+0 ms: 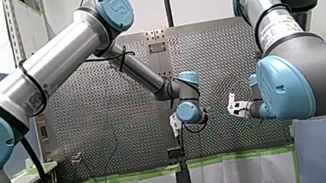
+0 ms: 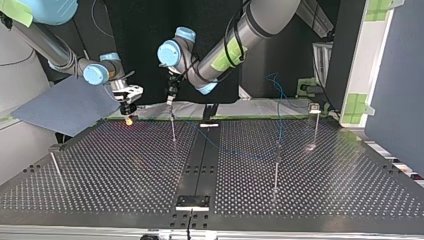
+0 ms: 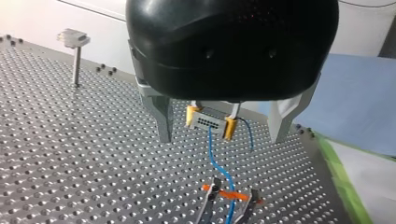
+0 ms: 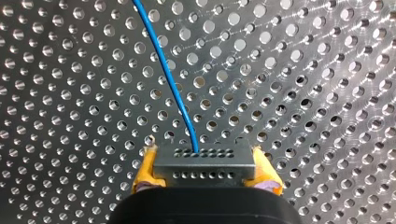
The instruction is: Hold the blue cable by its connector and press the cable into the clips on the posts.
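Post (image 2: 276, 170) nearest in top view; blue cable (image 2: 240, 152) meets its top, then runs back to far edge of bench (image 2: 350, 170). There we see clip (image 3: 228, 200) under our left claw (image 3: 222, 139), cable crossing it; left claw's metal fingers (image 3: 163, 116) spread wide, holding nothing. Beyond, our right claw (image 4: 204, 171) clamps connector (image 4: 204, 161) between yellow pads (image 4: 144, 170), cable leaving connector's front face over perforated bench. Farthest, another post (image 3: 76, 60), well apart.

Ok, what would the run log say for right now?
right tool: shut on connector | left tool: open, clip ahead | cable: runs from connector toward clip
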`<control>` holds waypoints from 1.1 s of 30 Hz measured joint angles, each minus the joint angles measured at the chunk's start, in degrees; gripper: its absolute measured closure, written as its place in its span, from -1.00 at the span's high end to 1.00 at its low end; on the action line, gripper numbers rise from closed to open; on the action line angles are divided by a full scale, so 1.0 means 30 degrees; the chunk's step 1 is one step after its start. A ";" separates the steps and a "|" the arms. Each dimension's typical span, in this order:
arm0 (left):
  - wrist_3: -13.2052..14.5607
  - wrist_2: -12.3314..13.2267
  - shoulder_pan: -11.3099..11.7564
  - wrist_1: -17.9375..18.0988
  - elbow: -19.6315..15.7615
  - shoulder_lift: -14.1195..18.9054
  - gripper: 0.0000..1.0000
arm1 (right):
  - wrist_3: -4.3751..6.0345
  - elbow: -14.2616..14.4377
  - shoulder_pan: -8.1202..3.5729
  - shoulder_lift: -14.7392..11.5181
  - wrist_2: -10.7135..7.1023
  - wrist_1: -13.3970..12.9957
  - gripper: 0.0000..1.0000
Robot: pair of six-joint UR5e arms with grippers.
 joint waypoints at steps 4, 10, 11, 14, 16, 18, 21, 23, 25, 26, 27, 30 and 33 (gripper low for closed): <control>0.0040 -0.0040 0.0010 0.0196 -0.0003 -0.0012 1.00 | -0.0001 -0.0001 0.0005 -0.0006 0.0002 0.0012 -1.00; 0.0066 -0.0077 0.0018 0.0235 -0.0003 -0.0019 1.00 | 0.0021 -0.0001 0.0008 -0.0006 0.0001 0.0013 -1.00; 0.0079 -0.0080 0.0017 0.0226 -0.0007 -0.0020 1.00 | 0.0020 -0.0003 0.0009 -0.0008 0.0000 0.0013 -1.00; 0.0104 -0.0082 0.0015 0.0167 -0.0005 -0.0020 1.00 | 0.0007 -0.0009 0.0004 -0.0013 0.0000 0.0020 -1.00; 0.0114 -0.0083 0.0013 0.0135 -0.0003 -0.0018 1.00 | 0.0002 -0.0008 0.0006 -0.0016 0.0000 0.0028 -1.00; 0.0109 -0.0091 0.0015 0.0084 -0.0004 -0.0020 1.00 | -0.0002 -0.0009 0.0002 -0.0013 0.0001 0.0035 -1.00; 0.0088 -0.0289 0.0018 -0.0219 -0.0003 -0.0020 1.00 | 0.0003 -0.0011 0.0004 -0.0014 0.0002 0.0028 -1.00; 0.0121 -0.0585 0.0027 -0.0530 -0.0003 -0.0016 1.00 | 0.0012 -0.0012 0.0005 -0.0011 0.0001 0.0020 -1.00; 0.0160 -0.0908 0.0022 -0.0768 -0.0003 -0.0019 1.00 | 0.0019 -0.0013 0.0001 -0.0012 0.0001 0.0016 -1.00; 0.0184 -0.1142 0.0023 -0.0910 -0.0004 -0.0019 1.00 | 0.0015 -0.0014 -0.0001 -0.0008 0.0001 0.0017 -1.00; 0.0198 -0.1310 0.0025 -0.1007 -0.0003 -0.0019 1.00 | 0.0010 -0.0012 0.0000 -0.0005 0.0001 0.0018 -1.00; 0.0223 -0.1793 0.0028 -0.1214 -0.0002 -0.0019 1.00 | 0.0000 -0.0014 0.0002 -0.0004 0.0001 0.0027 -1.00; 0.0229 -0.1989 0.0029 -0.1286 -0.0002 -0.0019 1.00 | -0.0003 -0.0014 0.0006 -0.0002 0.0001 0.0036 -1.00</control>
